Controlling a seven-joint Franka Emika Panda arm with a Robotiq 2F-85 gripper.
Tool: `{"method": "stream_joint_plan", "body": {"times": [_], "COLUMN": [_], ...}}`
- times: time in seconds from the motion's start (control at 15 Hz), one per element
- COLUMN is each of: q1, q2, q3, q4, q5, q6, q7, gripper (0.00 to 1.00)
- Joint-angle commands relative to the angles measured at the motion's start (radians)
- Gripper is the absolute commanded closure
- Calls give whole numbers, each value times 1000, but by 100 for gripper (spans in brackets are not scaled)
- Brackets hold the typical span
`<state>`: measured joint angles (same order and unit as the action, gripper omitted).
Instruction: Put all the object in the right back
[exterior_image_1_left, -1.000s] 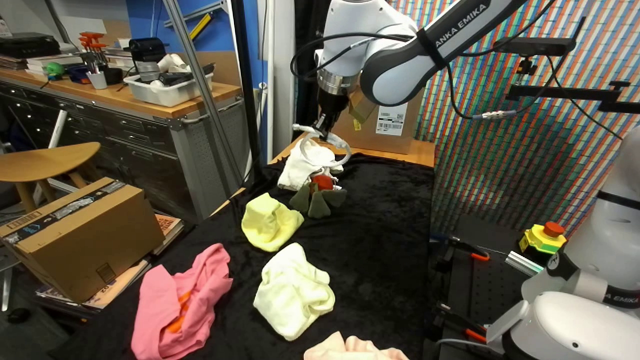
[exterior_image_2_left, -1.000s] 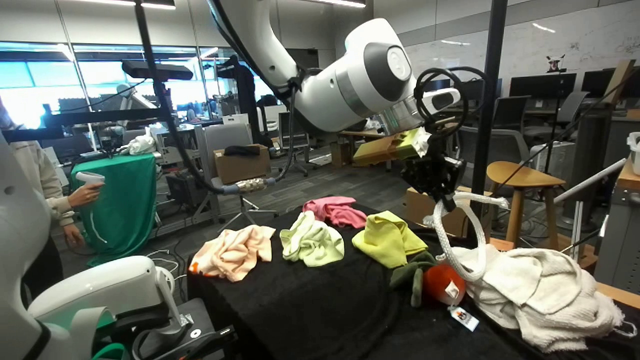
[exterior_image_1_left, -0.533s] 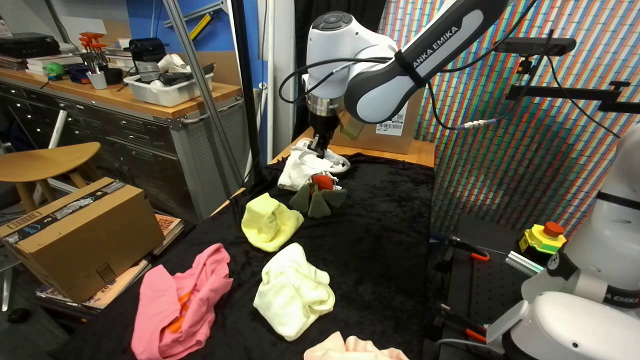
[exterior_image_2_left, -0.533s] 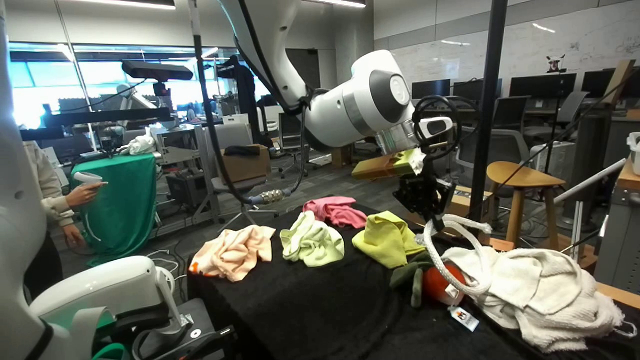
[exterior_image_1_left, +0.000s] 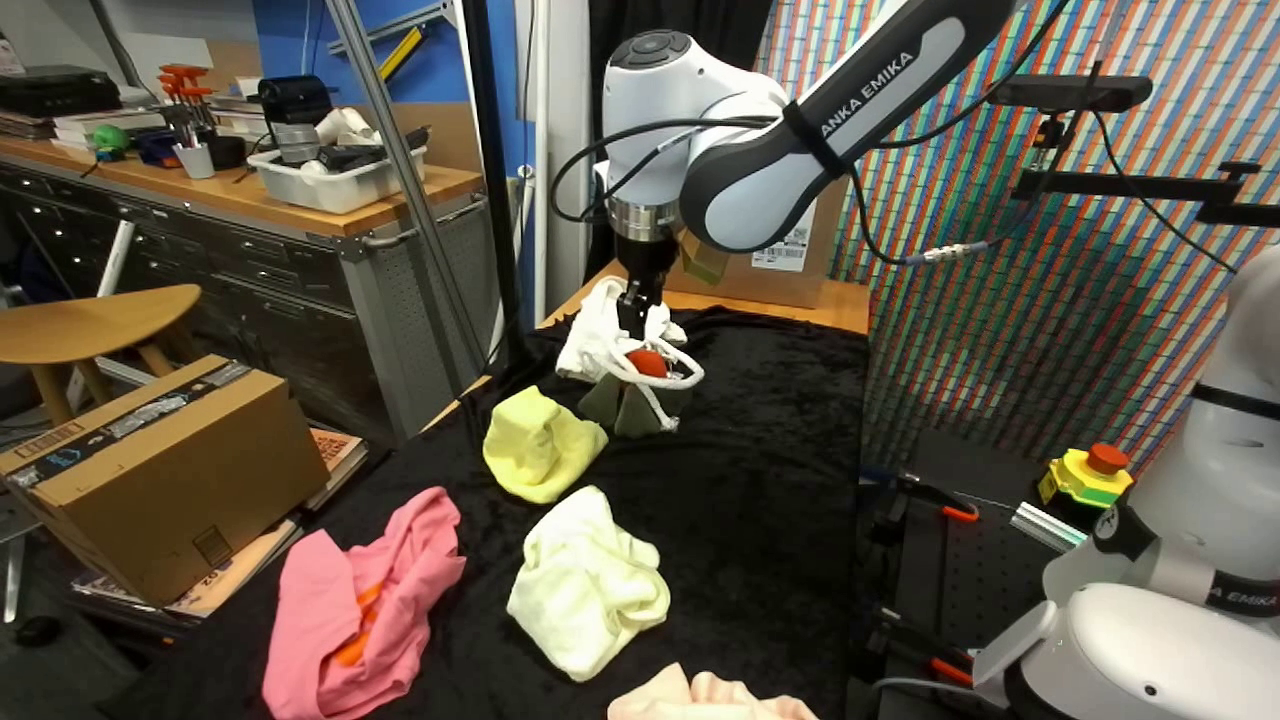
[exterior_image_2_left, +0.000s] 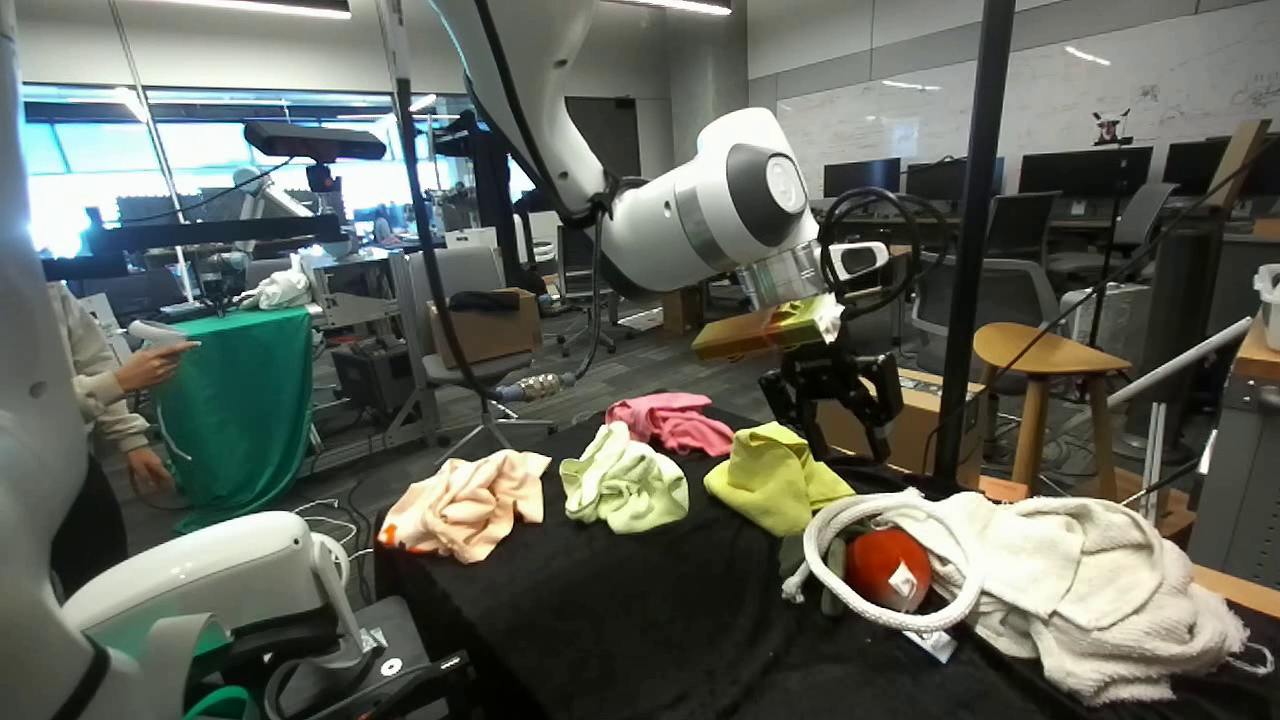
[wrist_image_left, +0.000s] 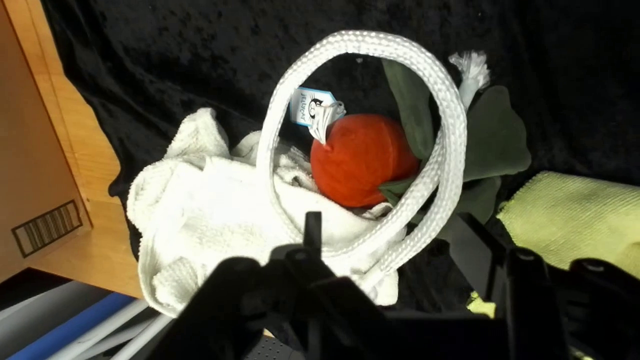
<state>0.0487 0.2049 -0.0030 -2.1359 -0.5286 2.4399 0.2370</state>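
Observation:
In an exterior view my gripper (exterior_image_2_left: 848, 445) hangs open above the cloth-covered table, its fingers spread with nothing between them. Below it, a white braided rope (exterior_image_2_left: 905, 622) lies looped around a red plush ball (exterior_image_2_left: 886, 570) with dark green leaves. The wrist view also has the rope (wrist_image_left: 360, 41) circling the red ball (wrist_image_left: 357, 160), apart from my open gripper (wrist_image_left: 392, 230). A heap of white cloth (exterior_image_2_left: 1090, 570) touches the ball. Farther along lie a yellow cloth (exterior_image_2_left: 770, 475), a pale green cloth (exterior_image_2_left: 625, 480), a pink cloth (exterior_image_2_left: 675, 422) and a peach cloth (exterior_image_2_left: 470, 505).
A cardboard box (exterior_image_1_left: 740, 285) stands on the wooden table end behind the arm. A black post (exterior_image_2_left: 975, 250) rises close to the gripper. A second white arm (exterior_image_1_left: 1150, 640) sits at the side of the black-covered table. A person (exterior_image_2_left: 90, 390) with a controller stands in the background.
Over the last second my gripper came down, then opened and let go of the rope. The rope dropped onto the red plush ball. The cloths have stayed put.

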Motion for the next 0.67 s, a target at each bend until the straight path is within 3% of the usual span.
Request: {"method": "stream_joint_plan", "body": {"times": [0.0, 0.33, 0.6], "q1": [11, 29, 70], "q2": [-47, -114, -146], "q3": [5, 49, 98], "q4": [-7, -66, -100], "q5": [53, 128, 145], "q6": [-41, -110, -149], "q7": [-83, -178, -176], "gripper": [1, 0, 0]}}
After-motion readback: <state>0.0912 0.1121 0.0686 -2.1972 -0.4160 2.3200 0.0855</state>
